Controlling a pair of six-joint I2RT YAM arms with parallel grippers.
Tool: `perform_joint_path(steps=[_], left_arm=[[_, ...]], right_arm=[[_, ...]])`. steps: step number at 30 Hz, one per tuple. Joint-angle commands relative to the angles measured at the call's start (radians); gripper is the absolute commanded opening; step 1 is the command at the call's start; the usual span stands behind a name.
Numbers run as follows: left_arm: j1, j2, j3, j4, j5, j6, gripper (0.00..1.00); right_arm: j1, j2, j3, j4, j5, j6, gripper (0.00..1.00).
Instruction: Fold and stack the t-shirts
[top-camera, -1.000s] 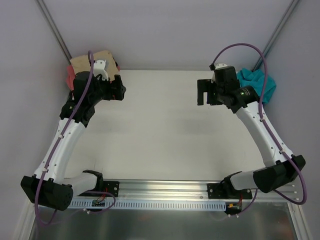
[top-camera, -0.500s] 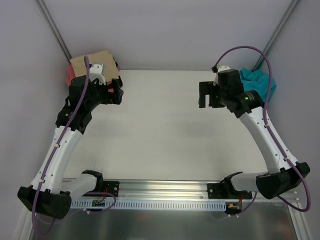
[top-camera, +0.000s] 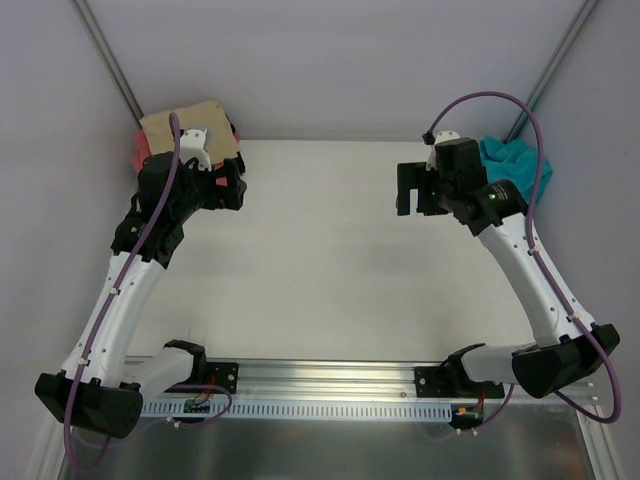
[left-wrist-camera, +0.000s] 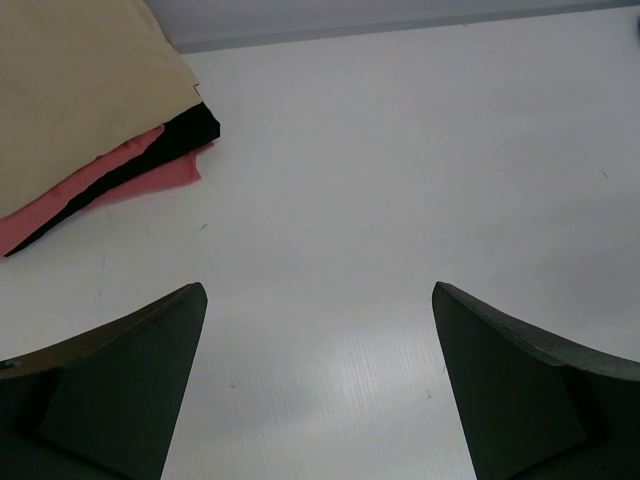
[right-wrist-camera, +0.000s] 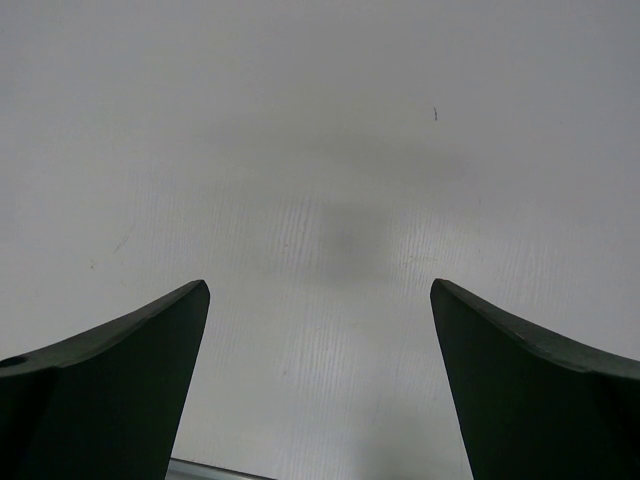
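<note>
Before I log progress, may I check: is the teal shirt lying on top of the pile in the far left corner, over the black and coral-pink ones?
Not quite. The left wrist view shows the tan shirt on top of that pile, over the black shirt and the coral-pink shirt. The teal shirt lies crumpled on its own in the far right corner.

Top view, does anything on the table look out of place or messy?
Yes: the teal shirt lies crumpled and unfolded in the far right corner, apart from the neat stack at far left, where the tan shirt tops the black shirt and coral-pink shirt.
</note>
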Motion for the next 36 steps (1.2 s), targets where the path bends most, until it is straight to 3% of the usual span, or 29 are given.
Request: perform_joint_path(steps=[1, 19, 22, 27, 34, 36], left_arm=[[-0.003, -0.014, -0.005, 0.055, -0.014, 0.013, 0.99], [-0.003, 0.041, 0.014, 0.077, 0.0, 0.017, 0.99], [-0.003, 0.052, 0.022, 0.072, -0.075, 0.097, 0.99], [0.011, 0.176, 0.096, 0.077, -0.145, 0.255, 0.99], [0.113, 0.365, 0.269, 0.1, -0.089, 0.191, 0.99], [0.194, 0.429, 0.318, 0.074, -0.035, 0.162, 0.99]], right_arm=[[-0.002, 0.001, 0.014, 0.036, -0.002, -0.009, 0.99], [-0.002, 0.011, 0.003, 0.056, -0.014, -0.009, 0.99], [-0.002, 0.014, 0.006, 0.053, -0.017, -0.011, 0.99], [-0.002, 0.011, 0.008, 0.045, -0.02, -0.016, 0.99], [-0.005, -0.006, -0.008, 0.015, -0.011, -0.017, 1.0], [-0.006, -0.008, -0.006, 0.004, 0.0, -0.022, 0.99]])
